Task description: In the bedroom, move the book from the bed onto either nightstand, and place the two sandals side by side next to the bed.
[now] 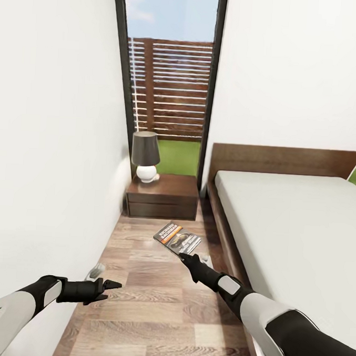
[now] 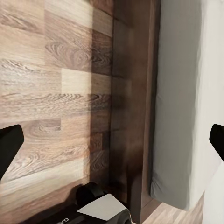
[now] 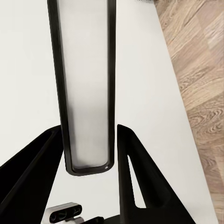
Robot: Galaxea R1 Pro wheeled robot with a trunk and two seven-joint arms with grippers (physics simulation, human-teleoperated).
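My right gripper (image 1: 186, 258) is shut on the book (image 1: 177, 238), a thin dark paperback with an orange band, held flat above the wooden floor in the aisle. In the right wrist view the book (image 3: 86, 84) stands edge-on between the two black fingers (image 3: 128, 154). The nightstand (image 1: 166, 190) stands at the far end of the aisle, beyond the book. The bed (image 1: 301, 222) with its off-white mattress lies along the right. My left gripper (image 1: 111, 285) hovers open low on the left near the wall, its fingers (image 2: 9, 144) wide apart. The sandals are out of view.
A lamp (image 1: 146, 155) with a dark shade and white base occupies the nightstand's left half. A white wall (image 1: 47, 165) closes the aisle's left side. The bed's dark wooden frame (image 2: 135, 121) borders the floor strip (image 1: 149, 302). A tall window (image 1: 168, 82) rises behind the nightstand.
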